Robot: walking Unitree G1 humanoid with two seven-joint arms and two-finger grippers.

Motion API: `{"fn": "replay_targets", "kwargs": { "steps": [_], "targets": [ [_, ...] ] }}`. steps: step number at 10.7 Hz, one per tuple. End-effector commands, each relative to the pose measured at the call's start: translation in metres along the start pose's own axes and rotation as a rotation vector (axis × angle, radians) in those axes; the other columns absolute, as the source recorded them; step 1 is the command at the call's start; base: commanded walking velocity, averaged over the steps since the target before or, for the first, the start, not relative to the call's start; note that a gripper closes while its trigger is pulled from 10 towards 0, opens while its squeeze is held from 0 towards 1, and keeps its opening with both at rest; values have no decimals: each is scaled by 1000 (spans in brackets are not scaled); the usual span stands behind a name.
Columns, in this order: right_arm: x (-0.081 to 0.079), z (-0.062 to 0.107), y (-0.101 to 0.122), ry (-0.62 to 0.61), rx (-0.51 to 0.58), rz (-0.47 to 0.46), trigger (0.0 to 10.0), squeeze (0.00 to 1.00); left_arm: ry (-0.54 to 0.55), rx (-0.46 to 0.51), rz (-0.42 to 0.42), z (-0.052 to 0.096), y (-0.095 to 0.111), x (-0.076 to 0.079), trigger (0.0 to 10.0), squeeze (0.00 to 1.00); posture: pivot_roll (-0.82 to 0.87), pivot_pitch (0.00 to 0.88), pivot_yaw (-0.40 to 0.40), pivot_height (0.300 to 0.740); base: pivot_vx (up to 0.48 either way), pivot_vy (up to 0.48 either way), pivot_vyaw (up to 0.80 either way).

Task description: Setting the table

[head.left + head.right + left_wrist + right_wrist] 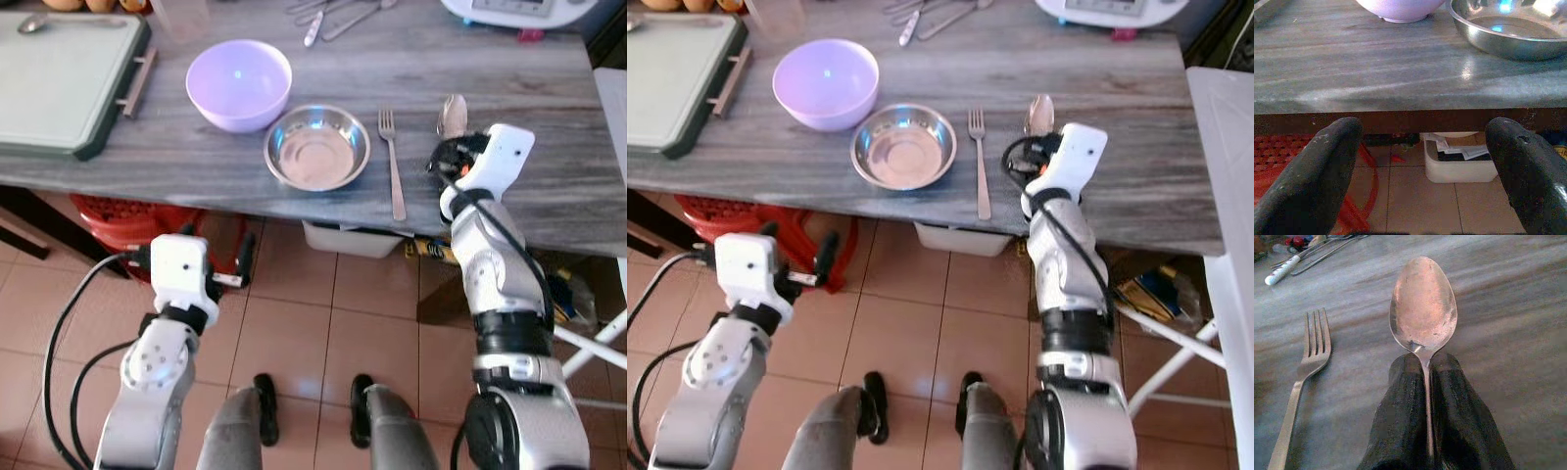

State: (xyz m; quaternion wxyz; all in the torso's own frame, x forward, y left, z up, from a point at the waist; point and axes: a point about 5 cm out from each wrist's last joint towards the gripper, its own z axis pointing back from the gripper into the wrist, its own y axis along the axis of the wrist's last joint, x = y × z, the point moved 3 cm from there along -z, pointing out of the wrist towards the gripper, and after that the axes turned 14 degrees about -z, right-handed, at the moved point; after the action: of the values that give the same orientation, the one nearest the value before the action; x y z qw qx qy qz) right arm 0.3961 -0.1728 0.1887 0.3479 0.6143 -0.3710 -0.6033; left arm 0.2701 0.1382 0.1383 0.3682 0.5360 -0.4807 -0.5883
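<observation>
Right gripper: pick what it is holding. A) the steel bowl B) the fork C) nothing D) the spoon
D: the right gripper has its fingers shut on the handle of the spoon, just right of the fork, which lies free on the table.

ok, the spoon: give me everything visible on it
The spoon looks like plain metal with an oval, slightly smudged bowl that faces up and reflects a pinkish tone. Its thin handle is clamped between the two black fingers of the right tool, which hide most of it. It sits low over the grey wood-grain table, to the right of the fork and roughly parallel to it. Whether it touches the table is unclear.
</observation>
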Motion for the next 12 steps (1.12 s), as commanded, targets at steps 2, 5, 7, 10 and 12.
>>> {"fn": "replay_targets", "kwargs": {
  "steps": [2,5,7,10,12],
  "targets": [
    [3,3,-34,-7,-135,-42,10000,0,-11,-5,0,2,0,3,10000,0,22,335,22,740,0,0,0],
    [1,6,-44,7,-184,-29,10000,0,-10,-9,1,0,-1,3,10000,0,20,336,16,740,0,0,0],
    [3,8,-46,0,-197,-33,10000,0,-17,-5,4,-2,0,6,10000,0,14,335,17,740,0,0,0],
    [13,10,-47,-38,-207,-19,10000,0,-20,-5,6,-3,0,7,10000,0,12,335,14,740,0,0,0],
    [16,10,-48,-48,-213,-31,10000,231,-20,-8,5,-3,-1,7,10000,0,13,334,16,740,0,0,0]
  ]
}}
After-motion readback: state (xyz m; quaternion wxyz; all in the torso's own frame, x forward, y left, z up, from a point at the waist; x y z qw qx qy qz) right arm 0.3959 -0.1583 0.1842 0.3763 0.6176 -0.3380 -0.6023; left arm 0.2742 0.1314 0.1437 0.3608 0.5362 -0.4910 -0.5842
